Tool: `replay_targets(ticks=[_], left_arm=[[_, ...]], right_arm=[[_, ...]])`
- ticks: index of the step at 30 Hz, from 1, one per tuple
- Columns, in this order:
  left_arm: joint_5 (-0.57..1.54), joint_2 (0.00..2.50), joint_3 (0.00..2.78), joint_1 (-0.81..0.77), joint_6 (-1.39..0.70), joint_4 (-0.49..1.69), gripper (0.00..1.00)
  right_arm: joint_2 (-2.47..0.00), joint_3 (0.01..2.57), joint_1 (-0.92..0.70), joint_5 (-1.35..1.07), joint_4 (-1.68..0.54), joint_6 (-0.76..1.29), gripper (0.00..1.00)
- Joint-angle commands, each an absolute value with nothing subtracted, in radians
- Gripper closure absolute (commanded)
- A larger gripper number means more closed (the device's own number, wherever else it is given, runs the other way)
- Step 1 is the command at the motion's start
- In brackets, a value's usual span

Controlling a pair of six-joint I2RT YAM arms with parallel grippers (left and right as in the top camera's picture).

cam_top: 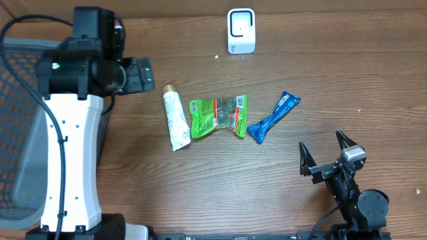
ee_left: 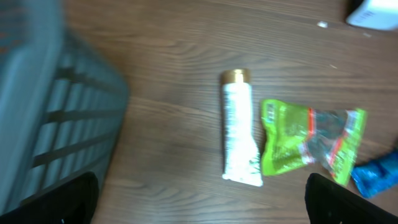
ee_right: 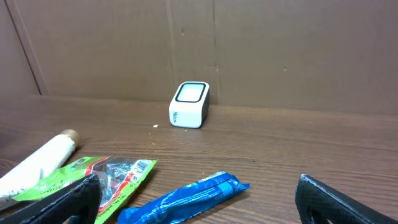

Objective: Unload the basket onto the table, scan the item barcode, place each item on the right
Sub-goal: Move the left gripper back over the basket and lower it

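Note:
Three items lie mid-table: a white tube with a gold cap (cam_top: 175, 120) (ee_left: 239, 130), a green packet (cam_top: 218, 115) (ee_left: 305, 140) showing a barcode in the right wrist view (ee_right: 106, 177), and a blue wrapper (cam_top: 273, 117) (ee_right: 186, 199). The white barcode scanner (cam_top: 241, 31) (ee_right: 189, 104) stands at the far edge. My left gripper (cam_top: 141, 75) (ee_left: 202, 205) hovers open to the left of the tube, holding nothing. Near the front right, my right gripper (cam_top: 321, 141) (ee_right: 199, 208) is open and empty, facing the blue wrapper and the scanner.
A grey mesh basket (cam_top: 20, 133) (ee_left: 43, 112) stands on the table's left side, beside the left arm's white base (cam_top: 70, 167). A brown wall (ee_right: 249, 50) rises behind the scanner.

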State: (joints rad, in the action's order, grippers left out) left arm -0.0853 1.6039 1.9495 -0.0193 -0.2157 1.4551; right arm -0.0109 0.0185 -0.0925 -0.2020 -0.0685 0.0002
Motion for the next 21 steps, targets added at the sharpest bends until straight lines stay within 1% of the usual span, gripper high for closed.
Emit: replay_targets(ticks=[1,3,12,21], left_arm=[[-0.135,1.598,1.959,0.037,-0.263,1.470,0.02],[-0.144,1.598,1.959,0.063,-0.263,1.483,0.00],[-0.240,1.598,1.959,0.177,-0.307,1.515,0.00],[-0.247,1.599,1.959,0.211,-0.315,1.514,0.00]], right_arm=[[-0.003,0.008,-0.097,-0.199,-0.062,0.003,0.00],[-0.003,0.008,-0.097,-0.199,-0.062,0.003,0.00],[-0.003,0.008,-0.097,-0.199,-0.062,0.003,0.00],[-0.003,0.008,-0.097,-0.199,-0.062,0.003,0.00]])
